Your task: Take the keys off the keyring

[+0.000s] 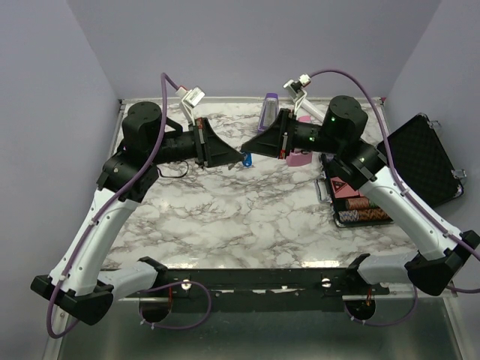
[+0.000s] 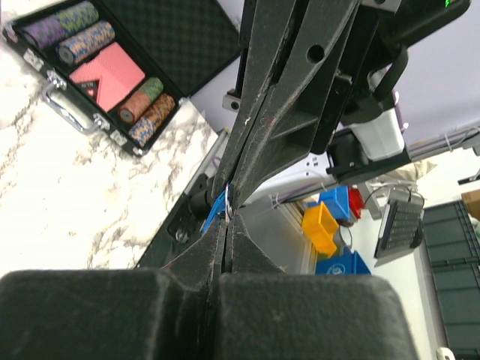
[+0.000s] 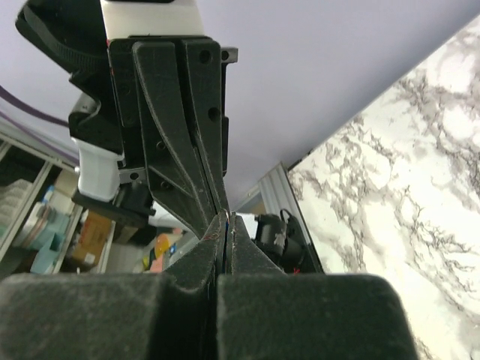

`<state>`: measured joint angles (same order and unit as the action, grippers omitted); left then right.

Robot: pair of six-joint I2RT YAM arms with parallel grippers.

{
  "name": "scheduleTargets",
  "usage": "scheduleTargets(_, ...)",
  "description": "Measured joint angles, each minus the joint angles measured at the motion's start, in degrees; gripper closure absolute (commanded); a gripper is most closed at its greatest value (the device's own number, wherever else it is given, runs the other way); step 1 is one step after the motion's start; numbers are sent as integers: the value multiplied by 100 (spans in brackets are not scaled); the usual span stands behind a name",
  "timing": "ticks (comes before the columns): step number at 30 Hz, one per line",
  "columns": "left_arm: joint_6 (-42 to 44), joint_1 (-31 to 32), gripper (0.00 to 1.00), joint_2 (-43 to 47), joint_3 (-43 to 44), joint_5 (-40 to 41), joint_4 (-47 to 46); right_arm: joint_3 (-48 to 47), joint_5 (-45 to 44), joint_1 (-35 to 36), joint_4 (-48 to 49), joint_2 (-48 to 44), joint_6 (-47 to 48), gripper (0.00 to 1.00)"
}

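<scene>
**dave_k:** Why are both arms nose to nose in mid-air instead of working down on the desk point(image 1: 225, 217)?

**me:** Because pulling the keys point(image 1: 247, 159) off a keyring takes two opposing grips, and I want room to tug apart without dragging anything on the marble. In the overhead view the tips meet just above the centre of the frame. The little blue key head dangles right under that meeting point, clear of the surface.

**dave_k:** So who's got what?

**me:** Honestly can't say. The left fingers point(image 1: 225, 152) and the right fingers point(image 1: 266, 140) are both pinched fully together, tip against tip. In the left wrist view the blue bit pokes out at the middle of the frame, right beside where the two sets touch. I can't make out the keyring itself, or which pair clamps the key and which the ring.

**dave_k:** Risk?

**me:** My guess is slip. It's a tiny part gripped only at the very tips, so one twist could drop it.
</scene>
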<state>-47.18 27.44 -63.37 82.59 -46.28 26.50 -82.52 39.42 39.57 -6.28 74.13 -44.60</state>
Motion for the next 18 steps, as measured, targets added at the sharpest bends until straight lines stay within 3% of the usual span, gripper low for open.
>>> scheduleTargets(18,612,7,100,-129,-22,-881,841,-153,887,2,-999,131,564,99)
